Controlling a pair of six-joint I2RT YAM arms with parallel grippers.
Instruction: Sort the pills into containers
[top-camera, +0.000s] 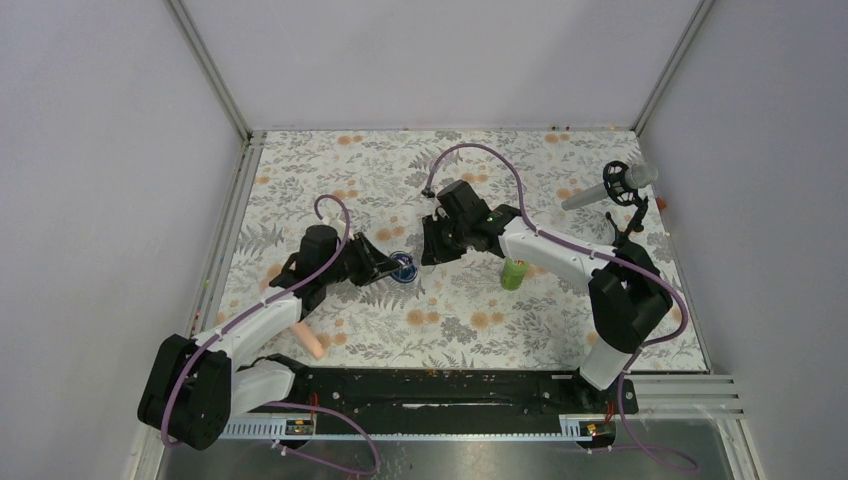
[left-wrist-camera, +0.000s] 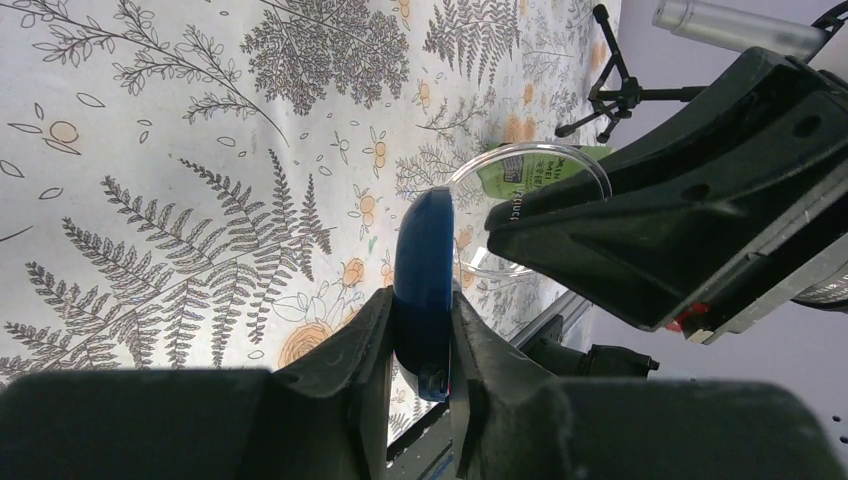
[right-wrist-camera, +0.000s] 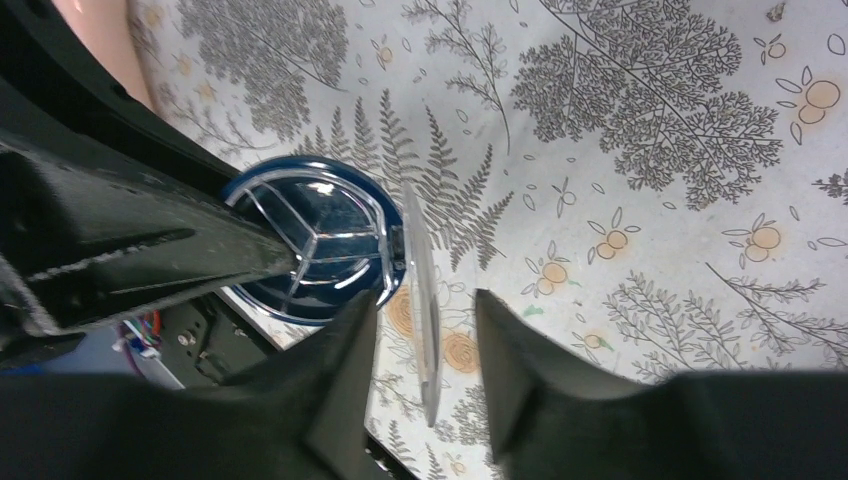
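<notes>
The left gripper (left-wrist-camera: 420, 300) is clenched on the jar (left-wrist-camera: 422, 250), one finger pressed to each side of its dark-blue wall, and holds it tipped on edge above the floral table (top-camera: 450, 160). The jar's clear lid (left-wrist-camera: 480, 230) is swung wide open. The right gripper (right-wrist-camera: 425, 300) is closing, its fingers nearly shut, with the lid's thin edge standing in the gap between them; whether either finger touches it cannot be told. Only the left wrist view shows writing: small white lettering on the edge of a right finger, and print on the label of the green bottle (top-camera: 514, 272) seen through the lid, both too small to read. Only the right wrist view looks into the jar, showing its shiny rim and three bright spokes inside; no pill can be made out. The top view places the bottle upright just right of the right gripper, a peach rod (top-camera: 311, 340) near the left arm, and a microphone (top-camera: 610, 187) on a tripod at the far right.
</notes>
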